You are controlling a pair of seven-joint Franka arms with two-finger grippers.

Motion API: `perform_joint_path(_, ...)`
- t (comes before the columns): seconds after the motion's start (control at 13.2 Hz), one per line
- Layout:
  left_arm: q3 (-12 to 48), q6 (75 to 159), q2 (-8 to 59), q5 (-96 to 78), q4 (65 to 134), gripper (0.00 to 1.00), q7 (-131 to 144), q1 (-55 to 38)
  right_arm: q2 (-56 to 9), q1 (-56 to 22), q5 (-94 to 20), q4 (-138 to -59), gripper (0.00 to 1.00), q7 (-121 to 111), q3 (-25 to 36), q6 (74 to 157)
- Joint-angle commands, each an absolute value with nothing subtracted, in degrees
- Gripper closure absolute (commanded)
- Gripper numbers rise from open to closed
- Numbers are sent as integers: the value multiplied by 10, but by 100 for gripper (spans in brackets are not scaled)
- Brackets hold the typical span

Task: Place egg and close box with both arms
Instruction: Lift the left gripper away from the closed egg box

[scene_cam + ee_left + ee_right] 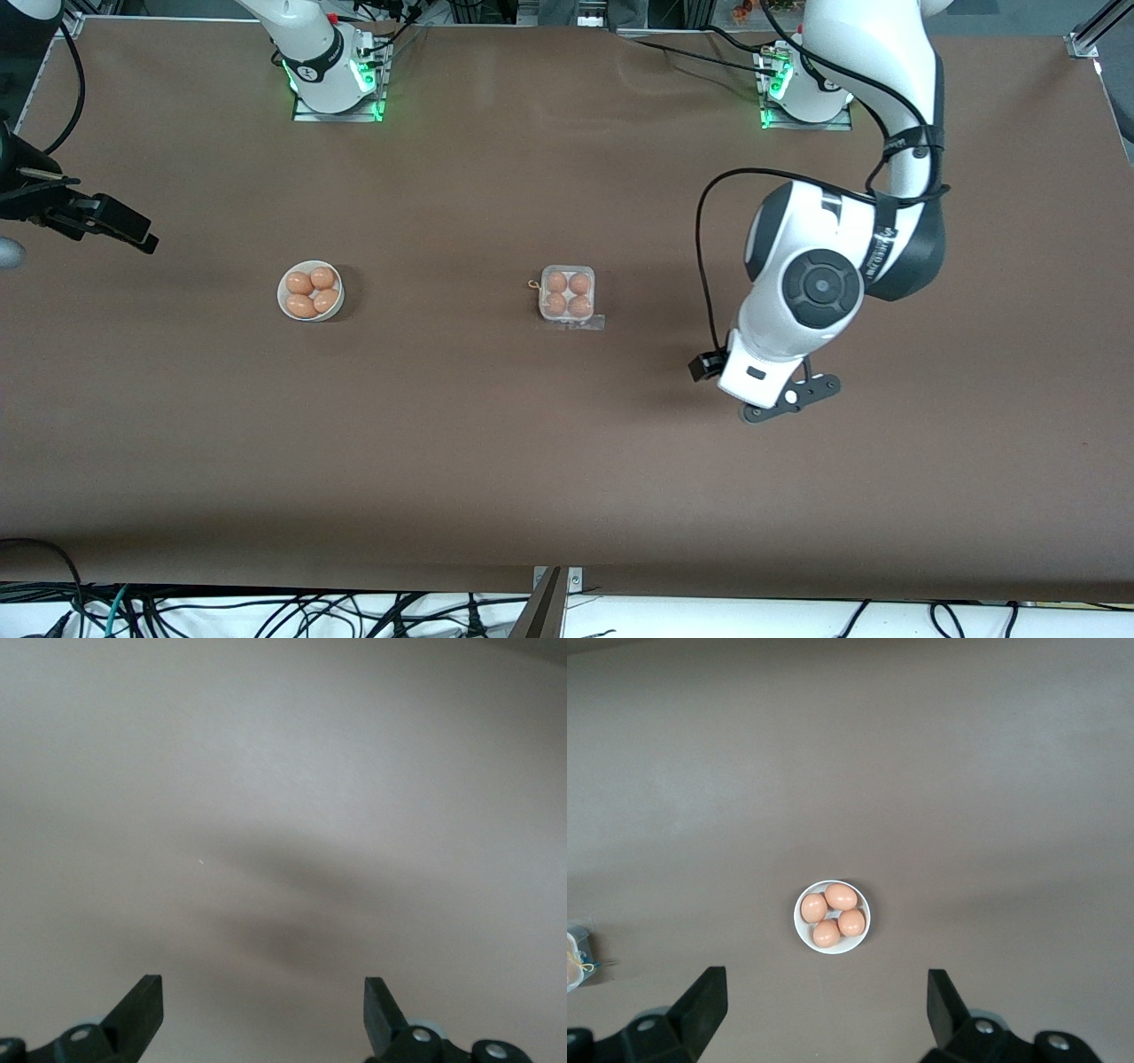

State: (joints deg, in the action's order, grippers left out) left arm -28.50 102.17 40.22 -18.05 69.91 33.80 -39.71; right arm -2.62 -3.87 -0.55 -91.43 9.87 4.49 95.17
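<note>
Box [567, 295]: lying closed on the surface [549, 461], holding four eggs.
Left gripper [264, 1008]: hovering over bare surface, jaws apart.
Right gripper [827, 1005]: hanging over the surface's right-arm end, jaws apart.

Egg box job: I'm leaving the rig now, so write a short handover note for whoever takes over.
Left gripper: open, empty, over bare table toward the left arm's end.
Right gripper: open, empty, high above the right arm's end, bowl in its view.
Box: mid-table, four eggs inside, lid apparently down.
Bowl: four eggs.
Done: cells filled.
Left: confirm the lid is latched.
</note>
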Motion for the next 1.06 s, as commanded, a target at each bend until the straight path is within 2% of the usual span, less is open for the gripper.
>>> perform_joint_path(0.0, -266, 1012, 376, -168, 685, 0, 316, -344, -18, -38, -2, -921, 0, 91, 42, 951)
perform_joint_path(0.3, -105, 1007, 309, -80, 696, 0, 294, -180, -18, -38, -2, -921, 0, 91, 42, 951)
perform_joint_path(0.46, 0, 997, 260, -21, 741, 0, 260, -90, -18, -38, -2, -922, 0, 91, 42, 951)
perform_joint_path(0.53, 23, 992, 232, -5, 773, 0, 240, -61, -18, -38, -2, -922, 0, 91, 42, 951)
perform_joint_path(0.76, 25, 985, 159, -3, 848, 0, 186, -36, -18, -38, -2, -922, 0, 91, 42, 951)
perform_joint_path(0.99, 24, 975, 116, -3, 895, 0, 183, -35, -18, -38, -2, -922, 0, 91, 42, 951)
